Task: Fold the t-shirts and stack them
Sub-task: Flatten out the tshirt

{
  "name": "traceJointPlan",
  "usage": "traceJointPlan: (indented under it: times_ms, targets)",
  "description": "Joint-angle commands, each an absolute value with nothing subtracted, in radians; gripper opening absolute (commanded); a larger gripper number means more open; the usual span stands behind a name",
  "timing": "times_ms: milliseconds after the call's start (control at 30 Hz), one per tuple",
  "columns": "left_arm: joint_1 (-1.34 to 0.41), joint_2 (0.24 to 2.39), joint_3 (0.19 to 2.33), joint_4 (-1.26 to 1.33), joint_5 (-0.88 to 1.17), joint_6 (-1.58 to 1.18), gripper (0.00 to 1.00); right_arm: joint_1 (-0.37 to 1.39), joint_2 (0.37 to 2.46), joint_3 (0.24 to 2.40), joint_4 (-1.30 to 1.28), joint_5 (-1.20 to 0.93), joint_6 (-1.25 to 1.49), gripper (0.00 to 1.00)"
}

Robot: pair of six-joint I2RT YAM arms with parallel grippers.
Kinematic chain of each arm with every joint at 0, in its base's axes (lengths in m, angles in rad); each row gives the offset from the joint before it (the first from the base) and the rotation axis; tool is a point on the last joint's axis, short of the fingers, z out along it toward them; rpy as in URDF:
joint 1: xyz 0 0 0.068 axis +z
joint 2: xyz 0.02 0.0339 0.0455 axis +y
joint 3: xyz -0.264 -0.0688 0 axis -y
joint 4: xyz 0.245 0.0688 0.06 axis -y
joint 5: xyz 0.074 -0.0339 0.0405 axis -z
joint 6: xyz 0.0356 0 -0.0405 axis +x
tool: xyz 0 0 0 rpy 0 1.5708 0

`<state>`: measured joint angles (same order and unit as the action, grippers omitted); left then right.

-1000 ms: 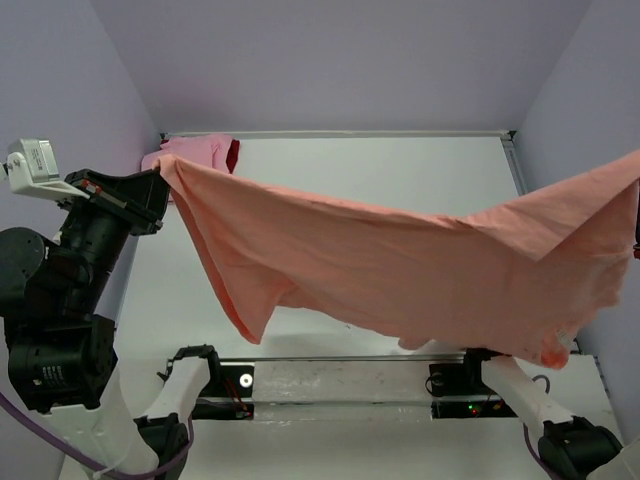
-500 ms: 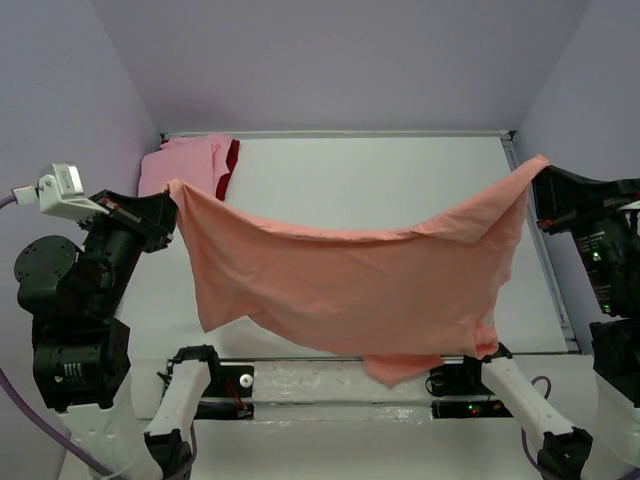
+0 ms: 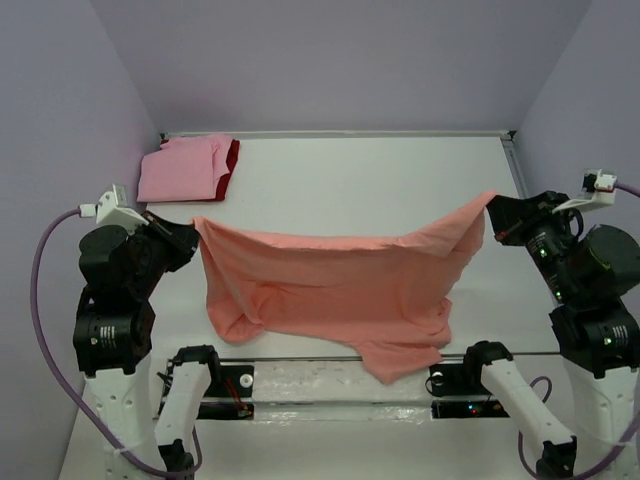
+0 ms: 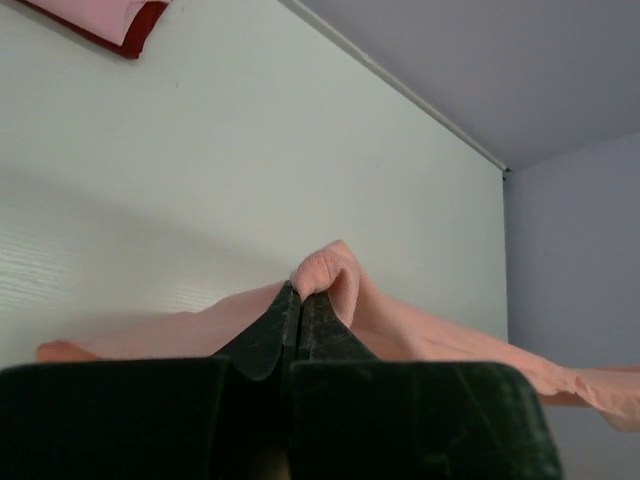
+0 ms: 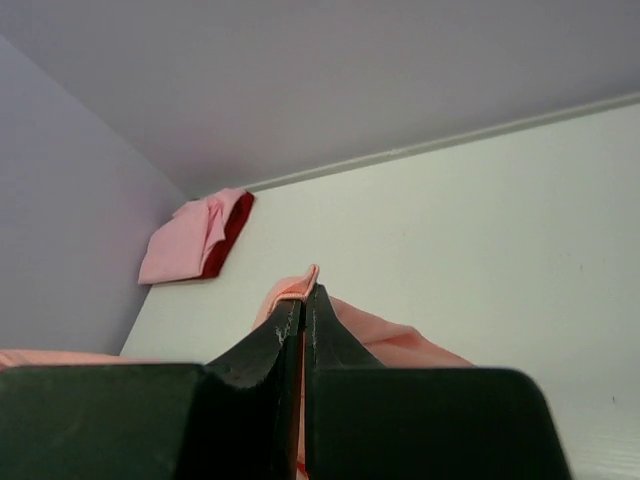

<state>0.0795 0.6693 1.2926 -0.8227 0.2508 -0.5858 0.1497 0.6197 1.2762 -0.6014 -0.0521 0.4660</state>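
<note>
You have the salmon-orange t-shirt (image 3: pixel 340 285) strung between both arms. Your left gripper (image 3: pixel 193 232) is pressed together on one end of its upper edge, and your right gripper (image 3: pixel 493 212) pinches the opposite end. With the cloth held at two points like this, the top edge dips between the grippers and rises steeply to the right one. The body hangs below it and sags toward the near edge of the surface (image 3: pixel 380 170), bunched low on the left. I read this hold as a way to spread the shirt out so it can be laid flat for folding.

At the far left corner, well apart from your work, the folded pink t-shirt (image 3: pixel 178 168) lies on the dark red t-shirt (image 3: pixel 232 157). That looks like the start of the stack, placed clear of the spreading room.

Count:
- **T-shirts:** three, one held and two stacked. Only an edge strip of the dark red one shows, so it may not be a whole shirt.
- **Grippers:** two, both occupied.
</note>
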Motion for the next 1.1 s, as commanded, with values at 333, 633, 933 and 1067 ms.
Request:
traceJointPlan:
  times_ms: [333, 633, 933, 1067]
  targets:
    - [0.080, 0.756, 1.092, -0.577, 0.195, -0.552, 0.00, 0.141, 0.919, 1.134, -0.350, -0.106, 0.454, 0.00]
    - [0.055, 0.867, 1.019, -0.417, 0.118, -0.534, 0.00, 0.141, 1.144, 1.120, -0.143, -0.118, 0.445, 0.00]
    - [0.041, 1.096, 1.022, -0.229, 0.103, -0.560, 0.00, 0.169, 1.302, 1.134, -0.014, -0.121, 0.439, 0.00]
    - [0.012, 1.192, 1.075, -0.180, 0.091, -0.561, 0.00, 0.169, 1.353, 1.132, 0.058, -0.120, 0.420, 0.00]
